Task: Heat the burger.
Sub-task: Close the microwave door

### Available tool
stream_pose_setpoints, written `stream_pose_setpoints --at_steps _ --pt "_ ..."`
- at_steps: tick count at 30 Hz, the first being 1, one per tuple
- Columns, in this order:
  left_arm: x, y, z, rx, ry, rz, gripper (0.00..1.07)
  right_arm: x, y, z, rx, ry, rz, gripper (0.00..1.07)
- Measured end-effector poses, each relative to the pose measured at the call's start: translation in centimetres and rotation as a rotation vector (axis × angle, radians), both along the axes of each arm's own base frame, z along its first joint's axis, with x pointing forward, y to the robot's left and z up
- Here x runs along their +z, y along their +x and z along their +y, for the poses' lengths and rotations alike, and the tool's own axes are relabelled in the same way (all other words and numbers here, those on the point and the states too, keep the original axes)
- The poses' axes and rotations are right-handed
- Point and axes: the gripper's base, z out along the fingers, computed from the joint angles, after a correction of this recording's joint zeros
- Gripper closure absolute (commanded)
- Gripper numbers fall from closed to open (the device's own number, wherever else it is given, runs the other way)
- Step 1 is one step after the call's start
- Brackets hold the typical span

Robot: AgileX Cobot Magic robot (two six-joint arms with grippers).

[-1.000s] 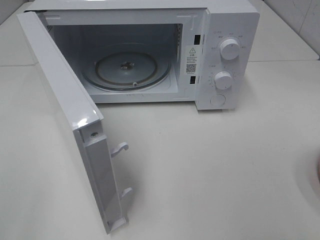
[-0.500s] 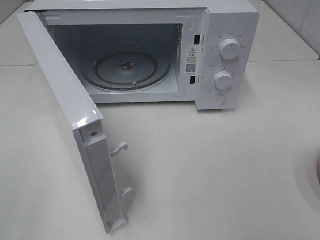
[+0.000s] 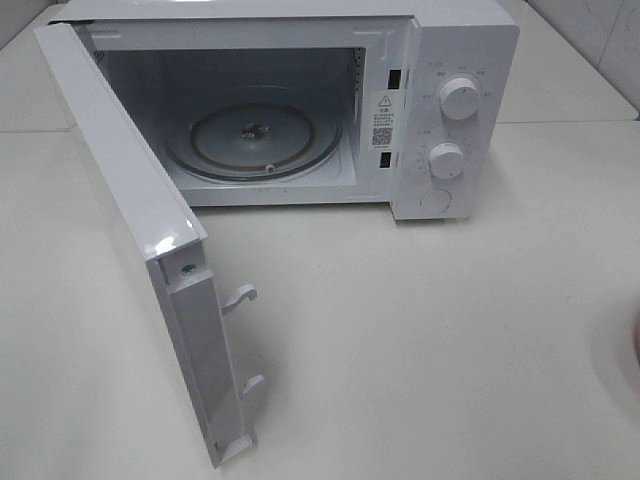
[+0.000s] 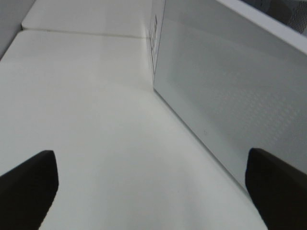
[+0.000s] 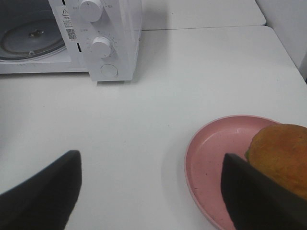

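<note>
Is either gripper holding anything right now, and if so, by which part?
Nothing is held. The left gripper is open beside the microwave door. The right gripper is open too; the burger sits on the pink plate, ungripped.

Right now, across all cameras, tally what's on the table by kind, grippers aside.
Microwave: 1, door open, turntable bare
Pink plate: 1
Burger: 1, on the plate
Total: 3
</note>
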Motion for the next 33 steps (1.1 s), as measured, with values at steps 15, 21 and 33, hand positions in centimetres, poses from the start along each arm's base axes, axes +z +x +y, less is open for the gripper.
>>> stream_pose_setpoints --at_steps 15,21,33 --pt "3.4 5.1 0.5 0.057 -0.029 -0.196 0.52 0.0 0.0 0.0 0.001 0.001 0.0 0.35" --pt "3.5 8.2 0.7 0.075 -0.033 -0.16 1.07 0.0 0.0 0.0 0.001 0.001 0.0 0.35" --pt "2.4 14.7 1.3 0.131 -0.03 -0.201 1.07 0.0 0.0 0.0 0.001 0.001 0.0 0.35"
